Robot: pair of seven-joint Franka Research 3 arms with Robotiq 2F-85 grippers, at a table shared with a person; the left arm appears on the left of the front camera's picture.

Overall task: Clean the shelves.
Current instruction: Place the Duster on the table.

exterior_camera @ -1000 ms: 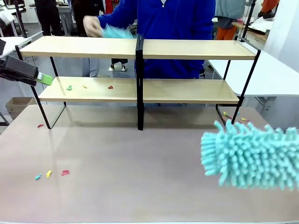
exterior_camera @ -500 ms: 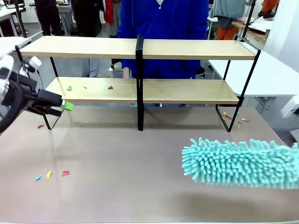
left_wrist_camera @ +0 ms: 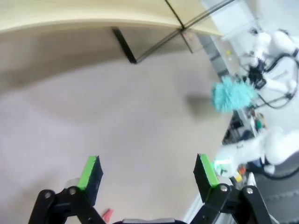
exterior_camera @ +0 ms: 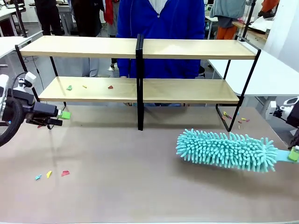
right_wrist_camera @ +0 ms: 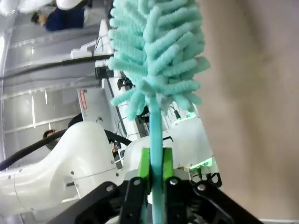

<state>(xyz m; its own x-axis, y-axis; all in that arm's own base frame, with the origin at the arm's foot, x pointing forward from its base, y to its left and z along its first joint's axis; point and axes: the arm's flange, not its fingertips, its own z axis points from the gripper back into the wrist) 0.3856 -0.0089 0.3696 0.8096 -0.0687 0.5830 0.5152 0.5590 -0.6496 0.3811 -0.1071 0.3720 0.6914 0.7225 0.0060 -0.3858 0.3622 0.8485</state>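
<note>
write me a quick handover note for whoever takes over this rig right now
Right gripper: shut on the teal duster by its handle; the fluffy head is low over the tabletop, right of centre.
Left gripper: open, holding nothing, at the table's left edge near the shelves' left leg.
Shelves: coloured scraps lie on the lower board's left half; the upper board looks clear.
More scraps lie on the tabletop at front left and by the right leg.
Left to do: dust the lower shelf.

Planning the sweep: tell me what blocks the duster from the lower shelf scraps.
Nothing visible. The right tool holds the duster low over bare table; the scraps lie on the shelves' open-fronted lower left board, beyond the central post.
</note>
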